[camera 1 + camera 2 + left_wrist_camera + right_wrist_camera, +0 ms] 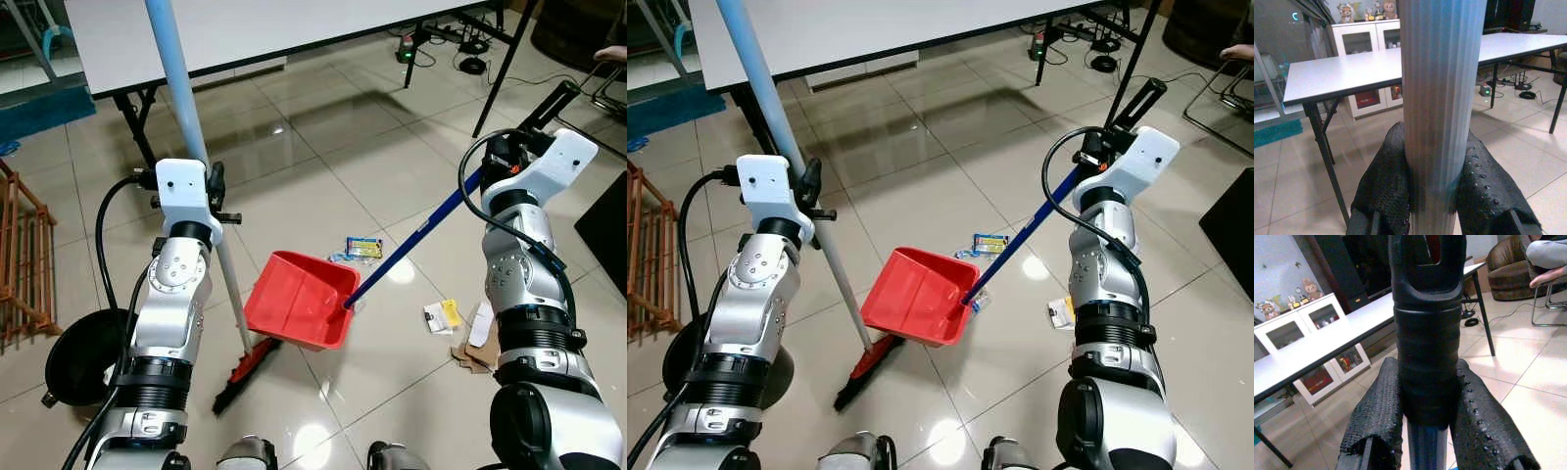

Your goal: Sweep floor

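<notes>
My left gripper (1432,161) is shut on the pale blue broom handle (181,78), which runs down past my left arm to the red and black broom head (245,374) on the tiles. On the black grip of the blue dustpan handle (421,235) my right gripper (1425,401) is shut. The red dustpan (299,299) is held tilted above the floor just right of the broom head. Litter lies beyond it: a yellow and blue packet (363,248), a white and yellow wrapper (443,314) and cardboard scraps (475,348).
A white table (255,29) on black legs stands ahead, with cables and a power strip (460,44) beyond it. A wooden rack (24,255) and a round black bin (83,357) are at my left. A person's leg (1547,254) rests on a chair at far right.
</notes>
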Controlling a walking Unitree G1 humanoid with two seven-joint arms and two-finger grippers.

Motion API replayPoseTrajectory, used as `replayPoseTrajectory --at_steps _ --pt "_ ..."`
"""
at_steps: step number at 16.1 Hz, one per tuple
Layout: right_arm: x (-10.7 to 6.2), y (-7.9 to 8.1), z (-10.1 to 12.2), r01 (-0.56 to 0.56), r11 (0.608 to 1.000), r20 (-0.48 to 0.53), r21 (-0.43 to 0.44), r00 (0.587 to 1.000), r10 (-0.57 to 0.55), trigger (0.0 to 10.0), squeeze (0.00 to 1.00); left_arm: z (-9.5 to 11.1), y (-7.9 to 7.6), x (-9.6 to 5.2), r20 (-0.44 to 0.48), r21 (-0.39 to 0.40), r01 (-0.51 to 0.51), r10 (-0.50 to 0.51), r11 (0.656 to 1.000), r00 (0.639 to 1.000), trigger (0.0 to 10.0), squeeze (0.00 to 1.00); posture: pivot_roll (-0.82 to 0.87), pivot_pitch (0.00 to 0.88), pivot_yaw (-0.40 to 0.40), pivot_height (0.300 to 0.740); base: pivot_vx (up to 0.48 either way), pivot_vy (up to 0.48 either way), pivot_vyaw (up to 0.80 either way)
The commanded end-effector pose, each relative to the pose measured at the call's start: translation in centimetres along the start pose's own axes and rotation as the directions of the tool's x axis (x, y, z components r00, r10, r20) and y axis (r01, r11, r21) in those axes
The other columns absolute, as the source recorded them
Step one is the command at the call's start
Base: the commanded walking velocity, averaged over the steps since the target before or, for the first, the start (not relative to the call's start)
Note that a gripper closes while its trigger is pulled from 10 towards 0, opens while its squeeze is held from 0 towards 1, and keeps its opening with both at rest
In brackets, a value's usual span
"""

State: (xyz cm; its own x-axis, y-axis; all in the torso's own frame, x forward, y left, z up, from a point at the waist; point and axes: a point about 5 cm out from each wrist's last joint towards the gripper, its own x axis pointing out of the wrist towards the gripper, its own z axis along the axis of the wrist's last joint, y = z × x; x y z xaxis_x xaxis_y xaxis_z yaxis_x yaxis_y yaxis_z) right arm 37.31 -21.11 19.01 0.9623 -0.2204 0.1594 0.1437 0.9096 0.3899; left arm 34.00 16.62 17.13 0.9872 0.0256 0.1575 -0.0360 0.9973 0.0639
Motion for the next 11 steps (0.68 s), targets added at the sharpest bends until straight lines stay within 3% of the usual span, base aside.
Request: replayPoseTrajectory --at_steps 1,11 --pt "0.32 0.49 1.40 -0.018 1.000 0.063 0.020 0.998 0.016 10.0 0.00 0.66 0.25 0.17 0.027 0.004 -0.005 0.005 1.000 1.000 10.0 0.00 -0.01 0.109 0.029 0.740 0.000 0.000 0.00" --pt "0.38 0.39 1.46 -0.017 1.000 0.065 0.021 0.998 0.015 10.0 0.00 0.67 -0.06 0.27 0.024 -0.014 0.010 -0.009 1.000 1.000 10.0 0.00 -0.01 0.106 0.030 0.740 0.000 0.000 0.00"
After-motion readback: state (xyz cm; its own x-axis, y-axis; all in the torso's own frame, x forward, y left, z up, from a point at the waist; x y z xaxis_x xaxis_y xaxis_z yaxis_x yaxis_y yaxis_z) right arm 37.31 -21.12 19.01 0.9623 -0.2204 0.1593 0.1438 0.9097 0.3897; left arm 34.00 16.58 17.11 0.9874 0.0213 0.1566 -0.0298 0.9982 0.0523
